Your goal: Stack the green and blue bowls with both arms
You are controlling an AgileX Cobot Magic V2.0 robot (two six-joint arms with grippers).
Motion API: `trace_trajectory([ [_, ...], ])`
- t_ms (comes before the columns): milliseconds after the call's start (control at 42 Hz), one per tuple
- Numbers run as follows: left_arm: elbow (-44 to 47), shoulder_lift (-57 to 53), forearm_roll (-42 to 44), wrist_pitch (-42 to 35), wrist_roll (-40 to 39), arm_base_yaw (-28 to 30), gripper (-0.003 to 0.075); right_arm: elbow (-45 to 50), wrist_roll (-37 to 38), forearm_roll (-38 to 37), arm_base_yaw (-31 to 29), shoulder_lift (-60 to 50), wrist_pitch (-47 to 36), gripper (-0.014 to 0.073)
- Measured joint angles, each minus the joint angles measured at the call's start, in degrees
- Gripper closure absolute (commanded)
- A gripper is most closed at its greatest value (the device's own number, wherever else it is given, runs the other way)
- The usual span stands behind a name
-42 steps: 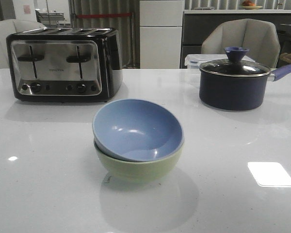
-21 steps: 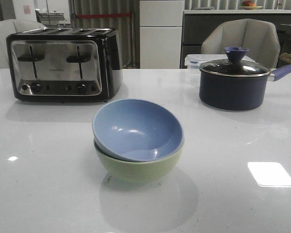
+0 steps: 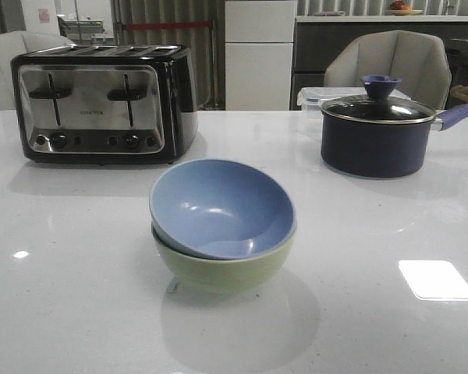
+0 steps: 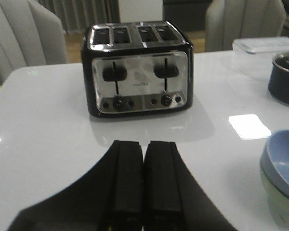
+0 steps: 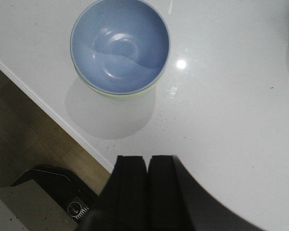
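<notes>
The dusty blue bowl (image 3: 218, 204) sits nested, slightly tilted, inside the pale green bowl (image 3: 226, 271) in the middle of the white table. The stack also shows in the right wrist view, blue bowl (image 5: 119, 44) over a sliver of green bowl (image 5: 130, 94), and at the edge of the left wrist view, blue bowl (image 4: 282, 163) and green bowl (image 4: 279, 207). My left gripper (image 4: 144, 144) is shut and empty, well clear of the bowls. My right gripper (image 5: 147, 159) is shut and empty, high above the table's front edge. Neither arm shows in the front view.
A black and chrome toaster (image 3: 101, 101) stands at the back left. A dark navy lidded saucepan (image 3: 374, 132) stands at the back right, with a clear plastic container (image 3: 312, 97) behind it. Chairs stand behind the table. The table's front edge (image 5: 62, 122) is near the bowls.
</notes>
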Motion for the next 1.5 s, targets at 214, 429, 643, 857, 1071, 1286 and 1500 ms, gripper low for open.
trace_trajectory([
  [214, 10.8, -10.7, -0.7, -6.1, 0.0, 3.8, 0.0627, 0.0, 0.0, -0.1, 0.0, 0.0, 0.0, 0.054],
  [429, 18.6, -11.6, -2.4, -12.4, -0.6, 4.9, 0.0627, 0.0, 0.0, -0.1, 0.0, 0.0, 0.0, 0.054],
  [643, 19.7, -11.6, -3.0, -19.2, -0.6, 5.8, 0.0626, 0.0, 0.0, -0.1, 0.0, 0.0, 0.0, 0.054],
  [857, 19.7, -11.6, -3.0, -21.9, -0.6, 5.8, 0.0627, 0.0, 0.0, -0.1, 0.0, 0.0, 0.0, 0.054],
  [1071, 19.7, -11.6, -3.0, -21.9, -0.6, 5.8, 0.0627, 0.0, 0.0, -0.1, 0.0, 0.0, 0.0, 0.054],
  [1286, 19.7, -11.6, -3.0, -21.9, -0.6, 5.8, 0.0627, 0.0, 0.0, -0.1, 0.0, 0.0, 0.0, 0.054],
  [1500, 19.7, -11.6, -3.0, -21.9, -0.6, 5.8, 0.0627, 0.0, 0.0, -0.1, 0.0, 0.0, 0.0, 0.054],
])
